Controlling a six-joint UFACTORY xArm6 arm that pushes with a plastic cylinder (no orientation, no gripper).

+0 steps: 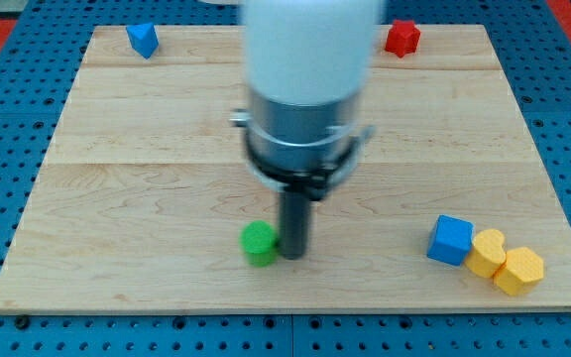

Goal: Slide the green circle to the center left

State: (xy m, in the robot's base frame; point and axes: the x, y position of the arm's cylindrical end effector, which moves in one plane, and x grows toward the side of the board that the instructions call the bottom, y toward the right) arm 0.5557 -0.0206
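Observation:
The green circle block [259, 242] lies on the wooden board [117, 149], near the view's bottom, a little left of the middle. My tip [294, 255] rests on the board right beside it, touching or nearly touching its right side. The arm's white and grey body rises above the rod and hides the board's middle top part.
A blue block [143, 40] sits at the board's top left and a red block [401, 38] at the top right. At the bottom right a blue cube [451, 240] touches a yellow block [486, 252], which touches a second yellow block [518, 271]. Blue pegboard surrounds the board.

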